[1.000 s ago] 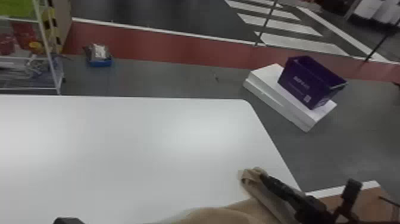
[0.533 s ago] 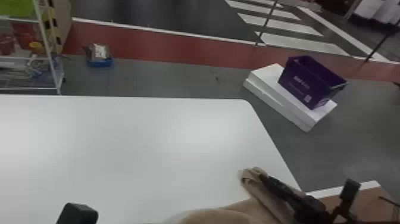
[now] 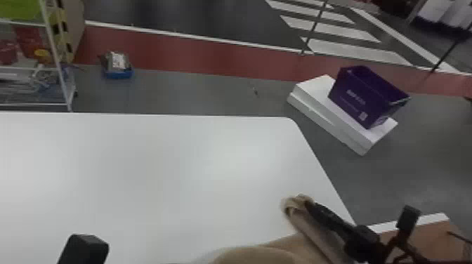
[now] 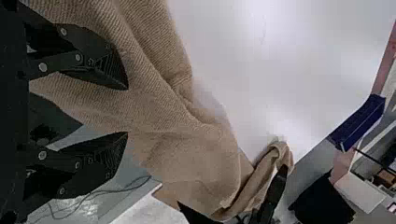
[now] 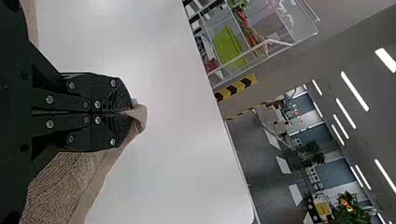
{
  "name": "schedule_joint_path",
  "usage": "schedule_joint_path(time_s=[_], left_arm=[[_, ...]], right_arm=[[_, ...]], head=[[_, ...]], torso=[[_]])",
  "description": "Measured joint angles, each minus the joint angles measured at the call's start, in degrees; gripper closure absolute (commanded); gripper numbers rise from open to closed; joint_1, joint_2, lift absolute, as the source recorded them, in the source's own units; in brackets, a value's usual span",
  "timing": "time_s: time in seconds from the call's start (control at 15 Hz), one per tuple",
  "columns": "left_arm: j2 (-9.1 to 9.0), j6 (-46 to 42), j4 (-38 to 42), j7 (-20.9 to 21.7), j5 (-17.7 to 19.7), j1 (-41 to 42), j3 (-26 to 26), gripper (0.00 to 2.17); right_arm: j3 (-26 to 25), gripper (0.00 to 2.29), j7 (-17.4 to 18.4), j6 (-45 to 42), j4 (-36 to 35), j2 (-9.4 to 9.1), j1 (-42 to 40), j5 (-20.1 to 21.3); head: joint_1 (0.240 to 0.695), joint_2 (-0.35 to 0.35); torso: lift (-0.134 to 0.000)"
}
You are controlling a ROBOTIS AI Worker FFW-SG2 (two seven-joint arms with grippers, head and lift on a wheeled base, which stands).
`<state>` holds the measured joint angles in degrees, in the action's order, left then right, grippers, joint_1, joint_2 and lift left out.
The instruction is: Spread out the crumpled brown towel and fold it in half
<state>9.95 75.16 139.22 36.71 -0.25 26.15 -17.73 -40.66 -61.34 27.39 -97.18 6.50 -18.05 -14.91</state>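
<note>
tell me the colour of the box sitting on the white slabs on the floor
Dark purple, with pale print; the box shows best in the head view.

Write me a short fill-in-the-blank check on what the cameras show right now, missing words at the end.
1. The right gripper has its jaws ____ on a bit of the brown towel.
2. The jaws of the left gripper are ____.
3. The table has a top that is ____ in colour.
4. Past the table's right edge, the box on the pale slabs is ____ in colour.

Missing words: shut; open; white; purple.
</note>
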Motion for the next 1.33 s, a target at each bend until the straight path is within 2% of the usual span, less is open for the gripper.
schedule_joint_path(time_s=[0.07, 0.13, 0.27, 0.53, 0.8, 1.07, 1.33], left_arm=[[0.08, -2.59, -0.64, -0.68, -0.25, 0.13, 0.10, 1.59], [0.11, -3.78, -0.95, -1.32, -0.32, 0.13, 0.15, 1.74], [-0.02, -4.31, -1.18, -1.92, -0.92, -0.22, -0.05, 1.83], [-0.18, -4.87, -3.23, -2.25, -3.63, -1.71, -0.80, 1.82], [-0.28, -10.57, -6.80, -4.06, -5.35, -3.25, 0.08, 1.82], [-0.64, -14.90, -11.38, -4.89, -5.05, -7.80, 1.35, 1.82], [-2.52, -18.66, -17.47, -5.54, -3.32, -13.75, 1.21, 1.82]], right_arm=[[0.04, 2.25, 0.05, 0.00, 0.04, 0.00, 0.18, 0.12], [0.06, 2.25, 0.09, 0.00, 0.10, 0.00, 0.33, 0.24], [0.18, 2.25, 0.17, -0.01, 0.47, 0.00, 0.71, 0.52], [0.46, 2.25, 0.34, -0.01, 0.76, 0.00, 1.06, 0.62], [1.89, 2.25, 0.81, -0.06, -0.21, -0.57, 1.10, 0.58], [3.31, 2.25, 1.05, 1.45, -2.75, -1.88, 1.10, 0.78], [3.72, 2.25, 1.13, 4.23, -5.34, -3.16, 1.03, 2.22]], head=[[0.695, -0.350], [0.695, -0.350], [0.695, -0.350], [0.695, -0.350], [0.695, -0.350], [0.695, -0.350], [0.695, -0.350]], torso=[[-0.124], [-0.124], [-0.124], [-0.124], [-0.124], [-0.124], [-0.124]])
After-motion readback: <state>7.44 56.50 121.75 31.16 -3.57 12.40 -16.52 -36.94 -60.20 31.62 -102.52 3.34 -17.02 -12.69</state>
